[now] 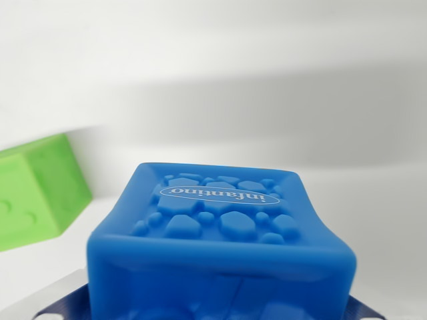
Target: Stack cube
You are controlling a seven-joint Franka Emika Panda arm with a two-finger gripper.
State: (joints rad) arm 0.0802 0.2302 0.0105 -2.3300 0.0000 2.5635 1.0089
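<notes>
A soft blue cube (223,227) with raised pebble shapes and an "infantino" label on its upper face fills the lower middle of the wrist view. My gripper (220,312) is shut on it: finger pads (65,305) show at its lower left and lower right corners, pressing its sides inward. A green cube (37,193) sits on the white surface at the wrist view's left, apart from the blue one and partly cut off by the frame edge.
The white tabletop (267,100) stretches behind both cubes, with a soft grey shadow band across it.
</notes>
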